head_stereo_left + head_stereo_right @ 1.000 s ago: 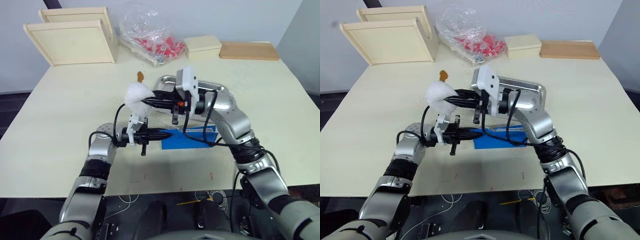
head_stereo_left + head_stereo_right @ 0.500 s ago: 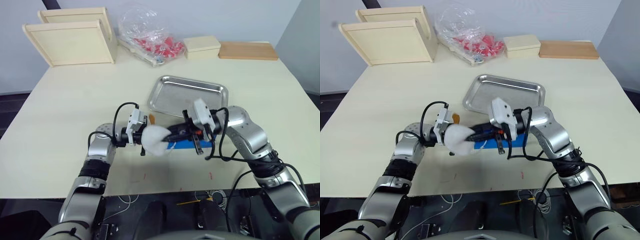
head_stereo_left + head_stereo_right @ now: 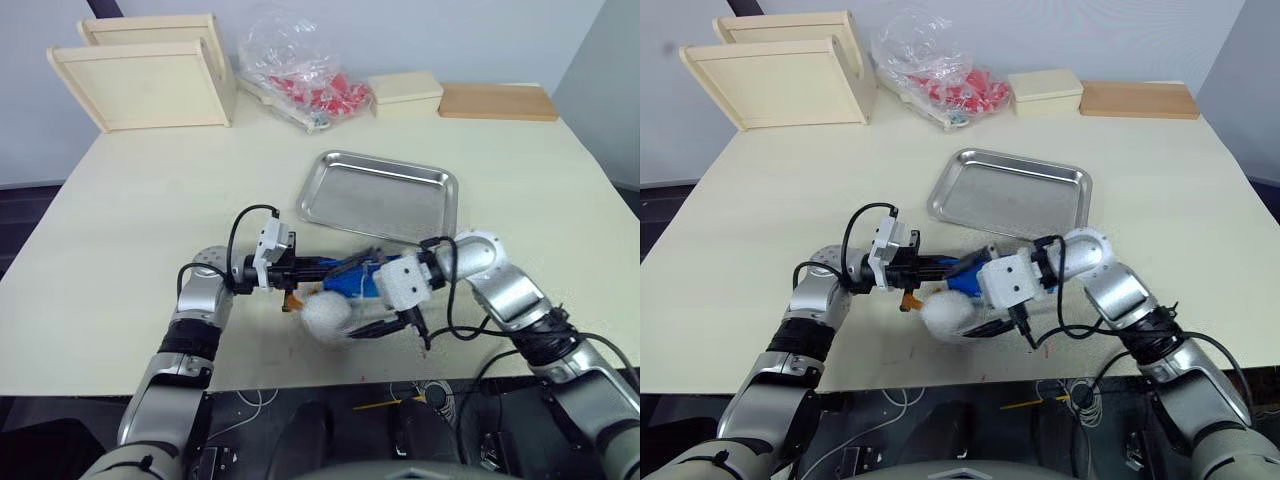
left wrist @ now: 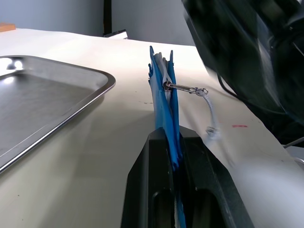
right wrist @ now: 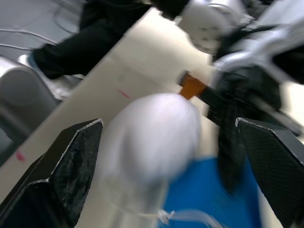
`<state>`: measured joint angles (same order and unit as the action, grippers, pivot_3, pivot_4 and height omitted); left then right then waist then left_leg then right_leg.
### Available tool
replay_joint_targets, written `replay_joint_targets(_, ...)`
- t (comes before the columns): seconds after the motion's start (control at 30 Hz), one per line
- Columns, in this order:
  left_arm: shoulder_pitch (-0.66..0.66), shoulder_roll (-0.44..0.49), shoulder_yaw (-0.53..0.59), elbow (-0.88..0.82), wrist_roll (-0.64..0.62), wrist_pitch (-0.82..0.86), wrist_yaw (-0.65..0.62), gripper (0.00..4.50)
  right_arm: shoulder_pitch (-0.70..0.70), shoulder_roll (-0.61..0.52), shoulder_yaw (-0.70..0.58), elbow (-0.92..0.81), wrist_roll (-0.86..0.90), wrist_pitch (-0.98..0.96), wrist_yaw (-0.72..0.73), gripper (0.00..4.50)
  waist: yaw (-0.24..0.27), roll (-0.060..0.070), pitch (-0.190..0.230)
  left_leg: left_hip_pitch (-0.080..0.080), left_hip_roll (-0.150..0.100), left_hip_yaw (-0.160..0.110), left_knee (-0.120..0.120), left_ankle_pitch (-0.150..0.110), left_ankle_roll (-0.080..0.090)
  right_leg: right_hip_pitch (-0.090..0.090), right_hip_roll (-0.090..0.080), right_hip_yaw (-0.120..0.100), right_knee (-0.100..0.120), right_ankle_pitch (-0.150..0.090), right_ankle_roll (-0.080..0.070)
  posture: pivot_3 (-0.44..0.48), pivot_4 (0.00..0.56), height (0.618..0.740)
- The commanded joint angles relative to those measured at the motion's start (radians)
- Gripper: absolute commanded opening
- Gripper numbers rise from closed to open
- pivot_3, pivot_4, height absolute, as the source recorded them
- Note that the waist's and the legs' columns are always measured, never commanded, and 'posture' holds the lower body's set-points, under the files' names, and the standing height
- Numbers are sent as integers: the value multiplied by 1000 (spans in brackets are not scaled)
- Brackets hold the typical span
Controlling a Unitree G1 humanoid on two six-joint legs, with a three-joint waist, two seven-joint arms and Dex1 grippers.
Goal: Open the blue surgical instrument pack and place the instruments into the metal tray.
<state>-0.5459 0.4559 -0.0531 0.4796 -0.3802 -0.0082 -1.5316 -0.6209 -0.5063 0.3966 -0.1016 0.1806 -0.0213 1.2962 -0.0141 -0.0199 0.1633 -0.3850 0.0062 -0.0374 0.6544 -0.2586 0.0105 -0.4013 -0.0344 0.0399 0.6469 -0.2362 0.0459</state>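
Note:
The blue surgical instrument pack (image 3: 356, 279) stands on its edge just in front of the metal tray (image 3: 380, 196), which is empty. My left gripper (image 4: 173, 138) is shut on the pack's left end. A zipper pull (image 4: 183, 87) on the pack trails a cord to a fluffy white ball (image 3: 328, 315) with an orange tag (image 3: 293, 299). My right gripper (image 5: 166, 156) is open, its fingers (image 5: 61, 180) wide apart on either side of the ball and clear of it. The instruments are hidden.
Two pale wooden trays (image 3: 140, 85) lean at the back left. At the back sit a clear bag of red items (image 3: 300, 70), a pale box (image 3: 405, 92) and a wooden board (image 3: 498, 100). The table's front edge (image 3: 300, 375) runs close below the ball.
My right gripper carried the white ball from above the left gripper down toward the front edge, then opened and let it go. The left gripper stayed shut on the pack.

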Motion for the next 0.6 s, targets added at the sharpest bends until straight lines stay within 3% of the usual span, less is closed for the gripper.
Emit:
replay_joint_targets(0.03, 6, 9, -12, -1, 13, -10, -17, 0, 32, -41, -130, -70, 154, 156, -22, 4470, 0, 0, 0, 0, 0, 0, 0, 0, 0, 0, 0, 0, 0, 0, 0, 0, 150, 740)
replay_joint_targets(0.3, 5, 11, -11, 1, 13, -13, -17, 0, 53, -121, -263, 116, 210, 271, -15, 4470, 0, 0, 0, -1, 0, 2, 0, 0, 0, 0, 0, 1, -2, 0, 0, 0, 150, 740)
replay_joint_targets(0.6, -2, 13, -12, 9, 16, -20, -16, 0, 105, -89, -260, 248, 219, 257, 51, 4470, 1, 0, 0, -3, 0, 2, 0, -2, 3, 0, -1, 1, -5, 0, 1, 0, 150, 740)
